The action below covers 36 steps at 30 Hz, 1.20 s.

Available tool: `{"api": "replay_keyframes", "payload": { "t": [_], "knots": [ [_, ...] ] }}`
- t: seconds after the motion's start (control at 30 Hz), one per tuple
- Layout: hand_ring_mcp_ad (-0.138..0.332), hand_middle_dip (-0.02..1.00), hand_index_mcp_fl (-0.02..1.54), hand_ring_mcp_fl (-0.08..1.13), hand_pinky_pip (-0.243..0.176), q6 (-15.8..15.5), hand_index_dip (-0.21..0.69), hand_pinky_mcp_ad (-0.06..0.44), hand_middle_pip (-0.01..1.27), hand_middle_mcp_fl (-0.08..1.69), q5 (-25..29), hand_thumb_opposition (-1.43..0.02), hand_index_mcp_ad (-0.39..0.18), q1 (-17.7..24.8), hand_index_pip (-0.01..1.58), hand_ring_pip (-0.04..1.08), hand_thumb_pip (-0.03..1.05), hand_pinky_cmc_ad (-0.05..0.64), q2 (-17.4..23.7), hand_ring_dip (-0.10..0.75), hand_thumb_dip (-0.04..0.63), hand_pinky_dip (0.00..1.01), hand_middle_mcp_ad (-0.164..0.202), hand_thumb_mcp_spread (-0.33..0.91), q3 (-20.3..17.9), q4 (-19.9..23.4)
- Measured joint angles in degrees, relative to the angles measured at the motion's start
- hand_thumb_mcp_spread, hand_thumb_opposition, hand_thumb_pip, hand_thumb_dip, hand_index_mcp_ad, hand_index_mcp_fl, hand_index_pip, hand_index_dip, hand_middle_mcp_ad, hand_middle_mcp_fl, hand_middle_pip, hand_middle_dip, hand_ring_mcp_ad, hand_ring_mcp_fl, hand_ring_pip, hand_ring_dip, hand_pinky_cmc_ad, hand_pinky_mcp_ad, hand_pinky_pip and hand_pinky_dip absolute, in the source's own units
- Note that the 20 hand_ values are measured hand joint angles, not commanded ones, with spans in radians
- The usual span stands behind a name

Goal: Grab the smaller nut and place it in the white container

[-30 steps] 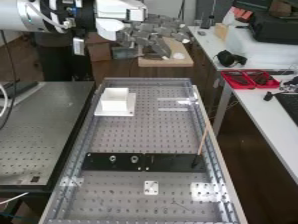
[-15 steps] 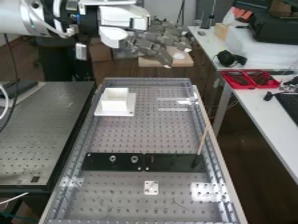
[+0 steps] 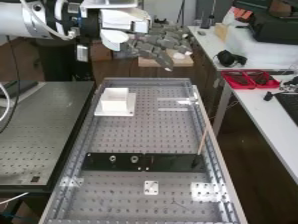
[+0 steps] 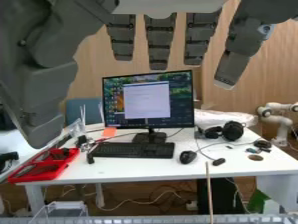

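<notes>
Visibly released, robot hand (image 3: 156,47) high up, straight fingers (image 4: 159,42) cut off in wrist view, white container (image 3: 115,102) on table (image 3: 126,135), larger nut (image 3: 112,158) and smaller nut on black bar (image 3: 173,162).

The hand (image 3: 159,41), fingers straight, hangs before a monitor (image 4: 148,100) on a white desk (image 4: 159,170). A keyboard (image 4: 133,150) lies between a mouse (image 4: 187,157) and a red tray (image 4: 40,173).

No text, label or number is legible.
</notes>
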Motion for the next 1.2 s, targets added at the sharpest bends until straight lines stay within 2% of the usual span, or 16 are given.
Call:
{"api": "replay_keyframes", "payload": {
  "t": [0.53, 1.2],
  "knots": [
    [0.159, 0.23, 0.06, 0.0, -0.124, -1.85, -0.01, 0.307, 0.12, 0.05, -1.24, -0.75, -0.108, -0.79, 0.12, 0.14, 0.54, 0.379, -0.15, 0.113, 0.157, 0.68, 0.058, 0.24, 0.43, -1.58],
    [0.162, 0.23, 0.06, 0.0, -0.124, -1.51, -0.002, 0.307, 0.12, 0.05, 1.74, -0.75, -0.105, 0.3, 0.12, 0.14, 0.54, 0.379, 4.23, 0.113, 0.157, 0.68, 0.061, 0.24, -4.59, 1.04]
  ]
}}
